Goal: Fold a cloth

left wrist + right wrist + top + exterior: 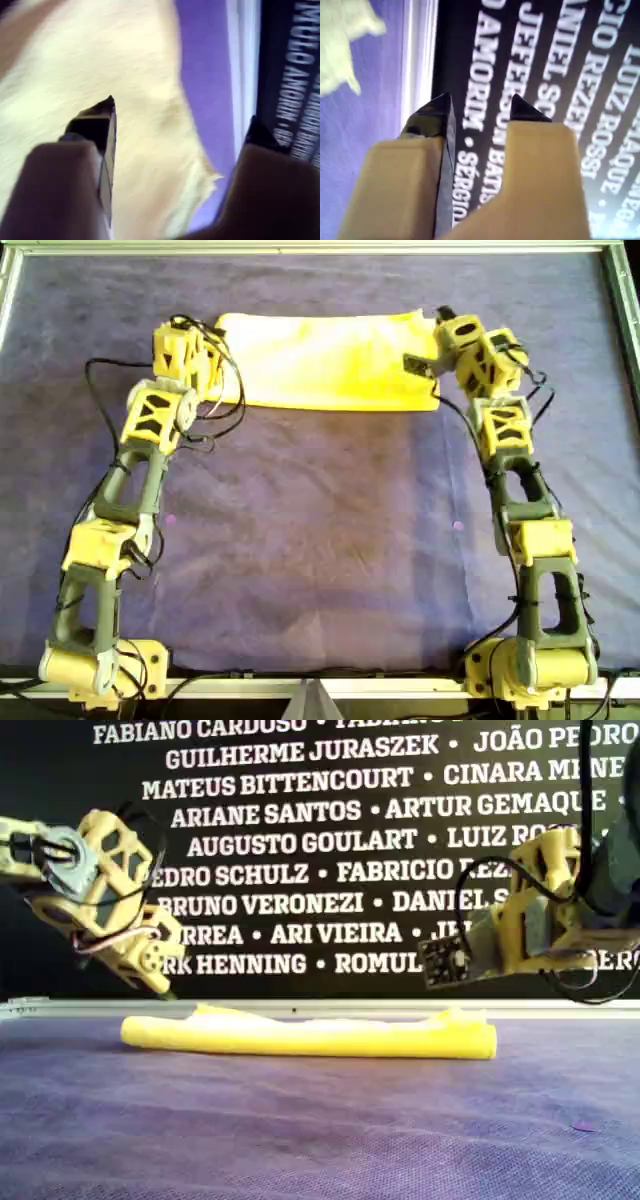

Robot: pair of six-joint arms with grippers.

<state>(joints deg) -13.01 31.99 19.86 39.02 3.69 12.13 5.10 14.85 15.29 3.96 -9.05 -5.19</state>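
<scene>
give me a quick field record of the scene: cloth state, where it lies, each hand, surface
cloth: yellow, folded into a long strip, lying flat
place: far part of the purple table covering, near the back rail
my first hand: open, above a cloth end, holding nothing
my second hand: jaws apart, holding nothing, facing the lettered black wall
arms: one at each end of the cloth
</scene>
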